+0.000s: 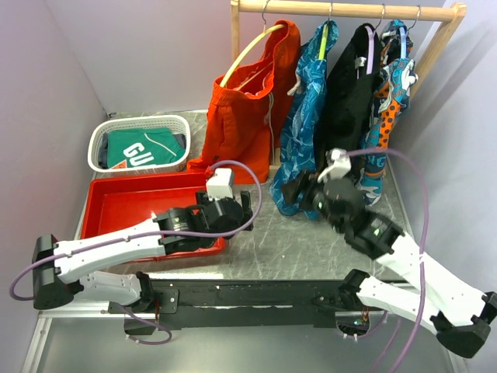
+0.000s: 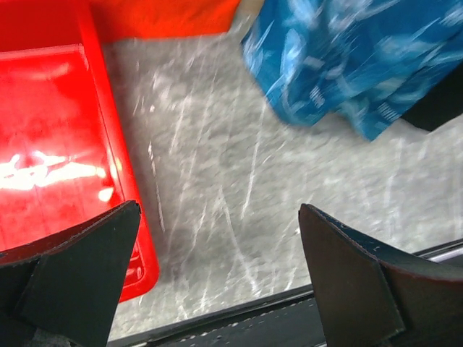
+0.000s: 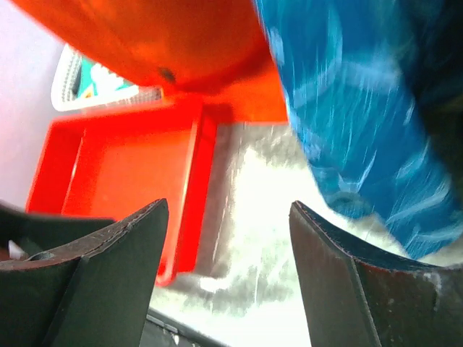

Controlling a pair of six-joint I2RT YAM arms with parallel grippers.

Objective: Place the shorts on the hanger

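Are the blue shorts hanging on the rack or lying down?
Hanging: the shorts drape from the green hanger on the rail.

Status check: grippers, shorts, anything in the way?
Left gripper open, empty. Right gripper open, empty, near shorts hem. Shorts hang on hanger on rail. Nothing blocking.

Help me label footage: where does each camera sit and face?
Top external: above and behind, looking down on table, rack, left arm, right arm.
Left wrist: on left arm, looking down past open jaws at table, red tray.
Right wrist: on right arm, looking past open jaws at tray, orange shorts.
Shared: both wrists show blue shorts.
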